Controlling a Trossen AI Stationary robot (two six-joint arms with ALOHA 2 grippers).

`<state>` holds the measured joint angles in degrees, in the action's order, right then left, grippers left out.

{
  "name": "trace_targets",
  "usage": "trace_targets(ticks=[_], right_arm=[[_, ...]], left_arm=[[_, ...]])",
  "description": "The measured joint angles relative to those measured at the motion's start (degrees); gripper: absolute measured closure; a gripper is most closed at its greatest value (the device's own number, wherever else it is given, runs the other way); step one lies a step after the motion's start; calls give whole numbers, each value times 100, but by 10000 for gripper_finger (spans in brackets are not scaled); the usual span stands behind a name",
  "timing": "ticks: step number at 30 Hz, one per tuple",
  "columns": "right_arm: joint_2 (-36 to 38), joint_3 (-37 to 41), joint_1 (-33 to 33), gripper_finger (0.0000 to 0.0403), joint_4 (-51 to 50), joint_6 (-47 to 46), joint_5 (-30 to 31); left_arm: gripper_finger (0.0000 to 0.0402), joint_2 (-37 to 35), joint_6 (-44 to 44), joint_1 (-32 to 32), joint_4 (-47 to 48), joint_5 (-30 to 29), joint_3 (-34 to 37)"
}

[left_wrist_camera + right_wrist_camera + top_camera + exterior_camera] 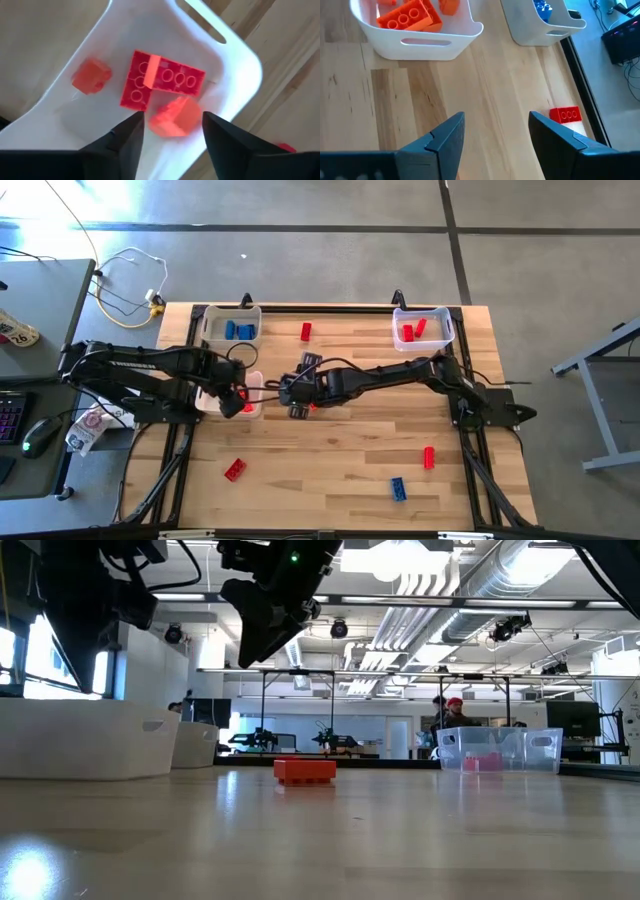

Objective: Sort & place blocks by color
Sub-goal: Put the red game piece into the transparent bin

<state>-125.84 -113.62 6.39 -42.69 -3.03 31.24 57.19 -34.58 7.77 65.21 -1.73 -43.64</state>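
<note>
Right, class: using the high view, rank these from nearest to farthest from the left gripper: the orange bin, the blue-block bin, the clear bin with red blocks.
1. Orange bin: directly under the left gripper, at the table's left edge.
2. Blue-block bin: far-left corner.
3. Clear bin: far-right corner, across the table.

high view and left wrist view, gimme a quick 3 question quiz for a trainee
1. True or false: the left hand hangs over the bin that holds blue blocks.
2. How many blue blocks lie loose on the table? A: none. B: one. C: three.
3. Fill in: the clear bin on the right arm's side holds ___ blocks.

Key
1. False: it is open over the white bin of orange blocks.
2. B: a single blue block near the front edge.
3. Red.
</note>
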Motion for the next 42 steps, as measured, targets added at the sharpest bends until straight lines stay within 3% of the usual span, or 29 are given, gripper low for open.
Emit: trace_targets(ticks=[9,20,34,42], right_arm=[[0,0,2,197,-122,-158,0],[-2,0,2,197,-497,-468,0],[-2,0,-6,197,-493,-604,2],[-4,0,-15,197,-501,-601,2]], left_arm=[[207,0,-485,-319,-96,629,-170],[206,0,-2014,-1672,-138,625,-500],[207,32,-4660,-3609,-243,-155,-502],[207,522,-5527,-4287,-659,-353,-502]])
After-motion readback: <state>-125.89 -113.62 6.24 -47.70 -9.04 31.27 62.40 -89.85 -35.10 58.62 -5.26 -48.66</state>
